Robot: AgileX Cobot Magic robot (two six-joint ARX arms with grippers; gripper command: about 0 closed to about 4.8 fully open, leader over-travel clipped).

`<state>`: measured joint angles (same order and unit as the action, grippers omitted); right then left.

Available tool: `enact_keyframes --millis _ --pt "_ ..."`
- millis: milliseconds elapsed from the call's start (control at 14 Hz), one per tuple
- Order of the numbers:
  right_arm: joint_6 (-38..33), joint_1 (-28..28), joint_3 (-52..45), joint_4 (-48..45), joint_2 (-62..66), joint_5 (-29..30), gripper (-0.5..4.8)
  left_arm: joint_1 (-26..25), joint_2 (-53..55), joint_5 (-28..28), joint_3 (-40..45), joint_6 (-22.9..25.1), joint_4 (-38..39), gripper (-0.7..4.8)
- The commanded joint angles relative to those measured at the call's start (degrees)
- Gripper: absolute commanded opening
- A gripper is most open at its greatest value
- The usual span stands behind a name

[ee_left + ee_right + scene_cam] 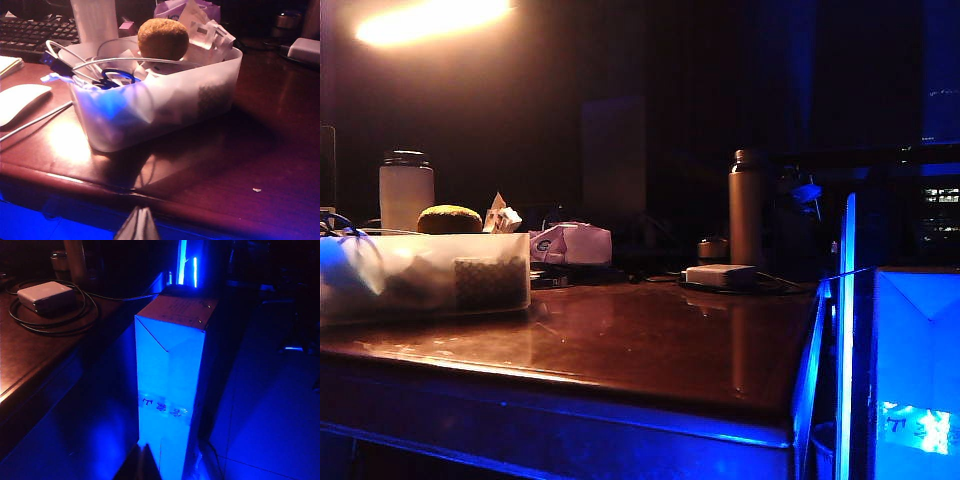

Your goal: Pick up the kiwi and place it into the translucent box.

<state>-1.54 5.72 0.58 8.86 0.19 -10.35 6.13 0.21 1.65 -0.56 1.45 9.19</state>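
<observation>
Kiwi [163,38], fuzzy, light, firm yet bruisable, best taken gently across its middle, sits atop clutter inside the translucent box [165,107] beyond the clenched, empty left pincer [138,222]; right pincer [141,462], clenched, empty, hangs off the surface [650,340] before a glowing blue box [167,390].

My exterior camera low at table-edge height, facing across the table [650,350], left wrist camera close on the translucent box [165,107], shared with exterior, right wrist camera beside the glowing blue box [167,390].
</observation>
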Motion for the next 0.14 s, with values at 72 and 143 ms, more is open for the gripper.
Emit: enact_keyframes --millis 72,143 --pt "-0.2 0.2 -0.2 -0.5 -0.1 0.0 -0.01 0.0 -0.2 -0.2 0.2 -0.2 0.6 -0.04" --pt "-0.2 0.2 -0.2 -0.5 -0.1 0.0 -0.01 0.0 -0.2 -0.2 0.2 -0.2 0.6 -0.04"
